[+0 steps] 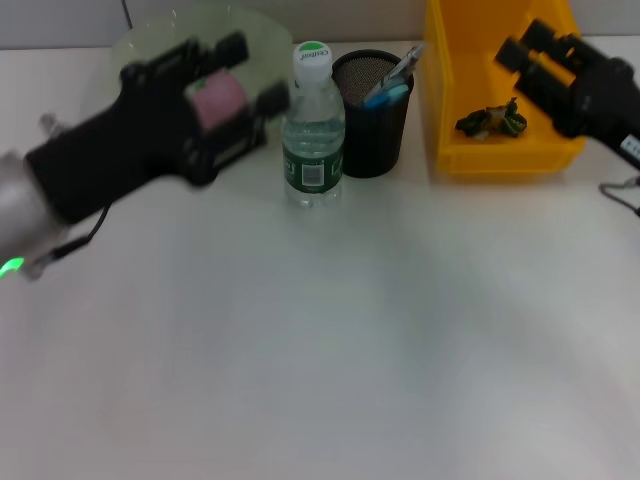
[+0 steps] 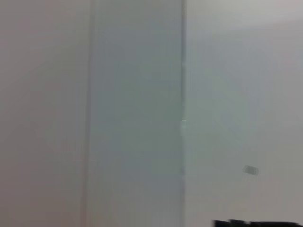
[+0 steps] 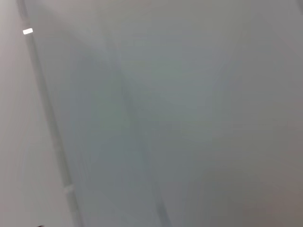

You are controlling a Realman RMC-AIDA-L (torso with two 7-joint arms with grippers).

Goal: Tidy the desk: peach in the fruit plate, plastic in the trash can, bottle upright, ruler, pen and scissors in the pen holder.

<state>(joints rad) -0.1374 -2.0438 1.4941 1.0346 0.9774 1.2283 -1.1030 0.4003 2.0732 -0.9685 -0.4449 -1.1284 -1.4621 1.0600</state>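
My left gripper (image 1: 252, 73) hovers over the pale green fruit plate (image 1: 150, 40) at the back left, fingers spread. The pink peach (image 1: 217, 100) shows between them; whether they touch it is blurred. The bottle (image 1: 313, 130) stands upright beside the black mesh pen holder (image 1: 372, 125). From the holder stick out the blue scissors (image 1: 386, 94) and a slim clear item, pen or ruler (image 1: 404, 63). Crumpled green plastic (image 1: 490, 121) lies inside the yellow trash can (image 1: 450, 100). My right gripper (image 1: 528, 44) hangs open above the can's right side, holding nothing. Both wrist views show only blank pale surfaces.
The white desk (image 1: 320, 330) stretches bare from the row of objects to the front edge. A cable (image 1: 620, 192) trails at the right edge. A green light (image 1: 12, 266) glows on the left arm.
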